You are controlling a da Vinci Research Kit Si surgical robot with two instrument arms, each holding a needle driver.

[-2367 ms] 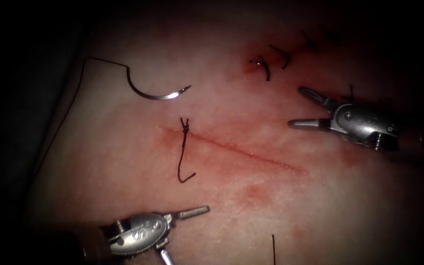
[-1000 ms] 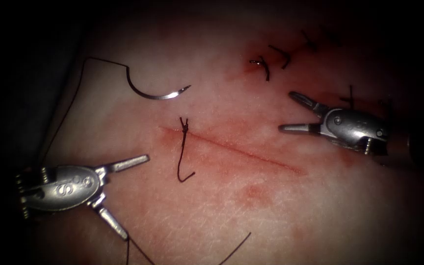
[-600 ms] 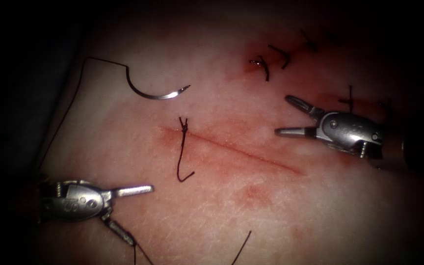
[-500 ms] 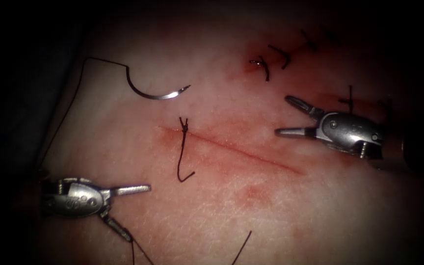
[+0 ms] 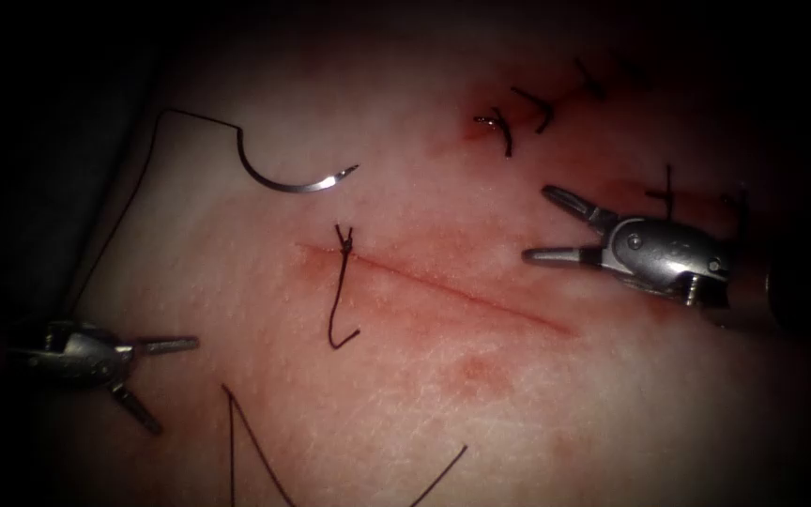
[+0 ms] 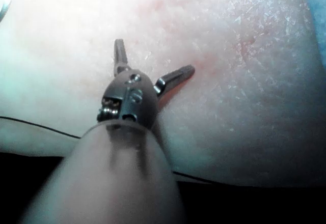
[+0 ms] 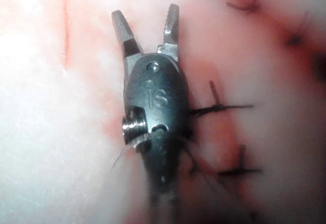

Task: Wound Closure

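Two pincers show in the endoscope view, both spread wide and both holding nothing. The left pincer (image 5: 157, 385) sits at about 8 o'clock on the tissue (image 5: 443, 404), well to the left of the cut (image 5: 462, 291), one jaw pointing toward 3 o'clock and the other toward 5 o'clock. The right pincer (image 5: 542, 225) sits at about 3 o'clock, just off the right end of the cut, jaws released and aimed toward 9 and 10 o'clock.

The needle (image 5: 283, 178) lies flat on the tissue at about 10 o'clock, above the left end of the cut, free of both tools and not in the tissue. Its thread (image 5: 129, 202) runs from the needle's blunt end up, over and down toward 8 o'clock. A knotted stitch (image 5: 342, 246) sits at the left end of the cut, with a tail hanging toward 6 o'clock. Loose thread ends (image 5: 246, 441) lie near 6 o'clock.

The left wrist view adds a close look at the left pincer (image 6: 155, 61), jaws apart over bare tissue (image 6: 254, 81), and a thread (image 6: 35, 124) crossing behind its shaft. The right wrist view shows the right pincer (image 7: 146, 23) gaping, with finished stitches (image 7: 219, 107) just beside its body and red fluid (image 7: 214, 127) around them.
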